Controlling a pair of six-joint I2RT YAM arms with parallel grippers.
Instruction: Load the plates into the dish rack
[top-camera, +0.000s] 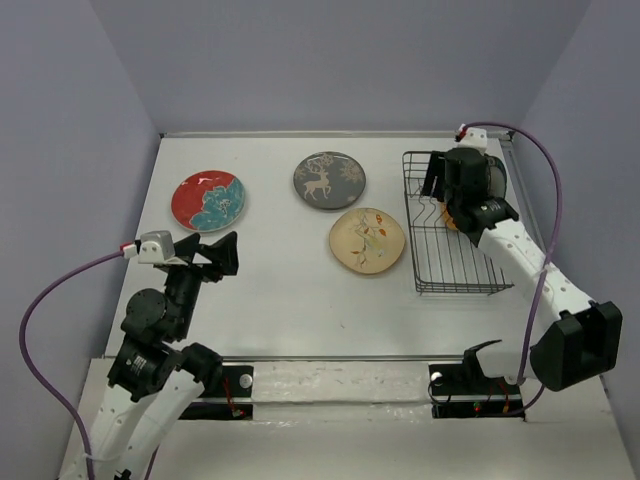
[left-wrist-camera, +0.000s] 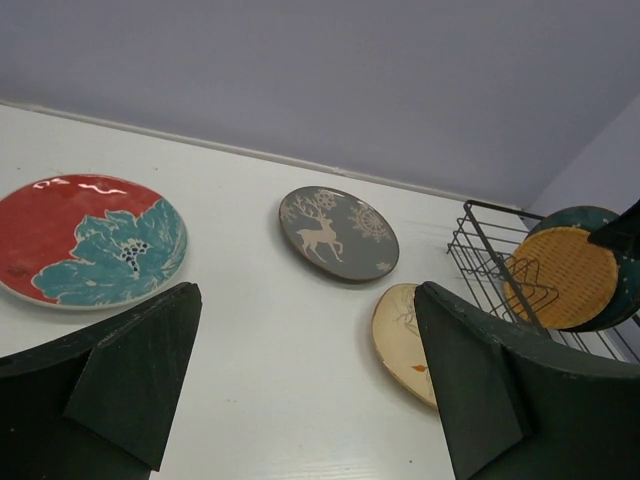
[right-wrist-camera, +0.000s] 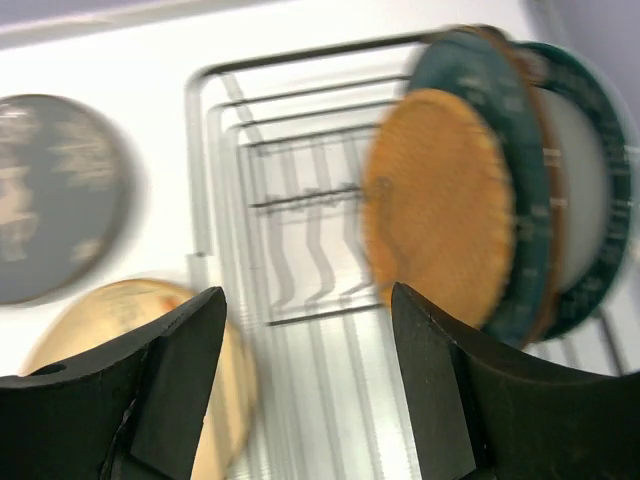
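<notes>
The dish rack (top-camera: 455, 268) stands at the right side of the table. At its far end, in the right wrist view, an orange woven-look plate (right-wrist-camera: 435, 205) stands on edge, with a dark teal plate (right-wrist-camera: 470, 65) and a white blue-rimmed plate (right-wrist-camera: 585, 190) behind it. My right gripper (right-wrist-camera: 308, 300) hovers open just above the rack beside the orange plate, with nothing between its fingers. Three plates lie flat on the table: red with a teal flower (top-camera: 208, 200), grey with a white deer (top-camera: 329, 180) and cream floral (top-camera: 367, 240). My left gripper (top-camera: 215, 255) is open and empty, near the red plate.
The left wrist view shows the red plate (left-wrist-camera: 90, 240), the grey plate (left-wrist-camera: 338, 233), the cream plate (left-wrist-camera: 400, 340) and the rack (left-wrist-camera: 480, 250) with the orange plate (left-wrist-camera: 560, 275). Lilac walls close the table on three sides. The right arm's purple cable arcs over the rack's right side.
</notes>
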